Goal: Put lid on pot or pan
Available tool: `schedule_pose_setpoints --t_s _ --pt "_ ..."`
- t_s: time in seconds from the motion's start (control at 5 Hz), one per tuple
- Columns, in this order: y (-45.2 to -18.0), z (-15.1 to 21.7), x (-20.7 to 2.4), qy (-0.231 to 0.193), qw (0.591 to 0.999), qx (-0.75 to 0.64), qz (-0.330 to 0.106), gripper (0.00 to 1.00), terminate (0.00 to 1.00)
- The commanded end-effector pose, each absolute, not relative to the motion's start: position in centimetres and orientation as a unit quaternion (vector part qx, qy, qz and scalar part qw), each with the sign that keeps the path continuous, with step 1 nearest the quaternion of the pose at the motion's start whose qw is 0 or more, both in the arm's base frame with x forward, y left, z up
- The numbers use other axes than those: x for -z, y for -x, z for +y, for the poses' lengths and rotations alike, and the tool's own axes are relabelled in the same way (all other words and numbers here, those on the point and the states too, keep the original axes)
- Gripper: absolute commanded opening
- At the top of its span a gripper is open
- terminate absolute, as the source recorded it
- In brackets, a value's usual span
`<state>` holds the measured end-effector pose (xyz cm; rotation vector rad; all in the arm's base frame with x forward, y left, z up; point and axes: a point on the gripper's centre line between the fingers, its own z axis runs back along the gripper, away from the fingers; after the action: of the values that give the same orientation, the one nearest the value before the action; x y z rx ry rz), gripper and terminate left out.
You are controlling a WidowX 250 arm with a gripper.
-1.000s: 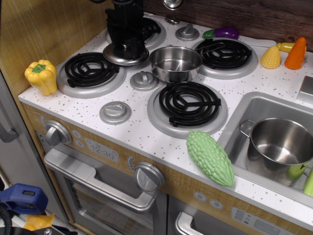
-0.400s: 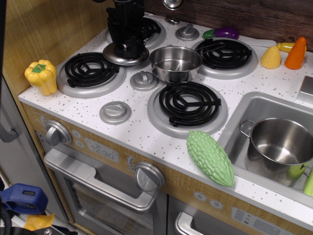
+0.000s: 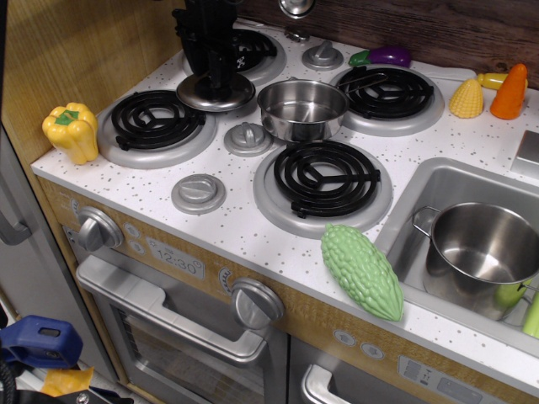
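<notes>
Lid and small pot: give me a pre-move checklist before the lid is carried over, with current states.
1. Gripper closed on the lid knob: cannot tell, the fingers hide the knob.
2. Lid clear of the stove top: not yet.
3. Small pot upright and empty: ok.
4. Lid to pot path unobstructed: ok, pot sits just right of the lid.
5. Lid level: ok.

One fixed view looks down from the front right, fairly near, across the counter (image 3: 253, 231) toward the back wall (image 3: 438, 29).
</notes>
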<state>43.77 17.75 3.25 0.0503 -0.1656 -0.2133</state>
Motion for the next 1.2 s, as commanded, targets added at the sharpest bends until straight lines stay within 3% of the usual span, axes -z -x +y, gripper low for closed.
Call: schedule_pose_setpoints --t_s 0.0,0.2,0.6,0.8,1.0 --pt "-44.3 18.9 -5.4 -0.038 0.987 0.105 -0.113 0.00 0.00" --pt "-44.5 19.0 -5.0 -0.033 0.987 0.104 -0.120 0.00 0.00" --pt "-44.5 17.6 -10.2 -0.083 0.987 0.102 -0.093 0.00 0.00" --pt "-45.1 16.4 -12.5 -0.080 0.989 0.088 -0.092 0.00 0.00" --pt "-45.7 13.2 -12.8 -0.086 0.989 0.059 -0.108 0.00 0.00"
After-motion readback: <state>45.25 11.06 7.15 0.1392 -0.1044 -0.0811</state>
